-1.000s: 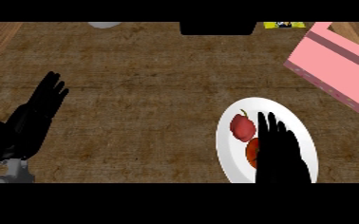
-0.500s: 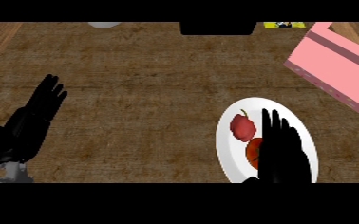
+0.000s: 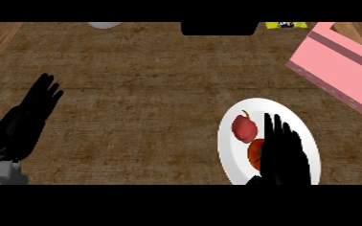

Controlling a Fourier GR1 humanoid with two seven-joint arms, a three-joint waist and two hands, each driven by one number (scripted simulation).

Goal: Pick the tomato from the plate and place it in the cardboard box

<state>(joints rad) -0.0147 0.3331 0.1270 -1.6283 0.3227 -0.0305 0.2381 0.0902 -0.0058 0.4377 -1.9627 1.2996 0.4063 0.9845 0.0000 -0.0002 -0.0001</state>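
Over the white plate (image 3: 230, 155) the right hand (image 3: 283, 153), fingers straight, half hides the tomato (image 3: 256, 153); left hand (image 3: 32, 110) rests flat-fingered at left.

Over the last second the right hand (image 3: 284, 155) has shifted slightly toward 3 o'clock over the plate (image 3: 237, 159), so its fingers (image 3: 271, 124) now end a little farther right of the red fruit (image 3: 244, 128), and a bit more of the tomato (image 3: 256, 154) shows at the hand's left edge.
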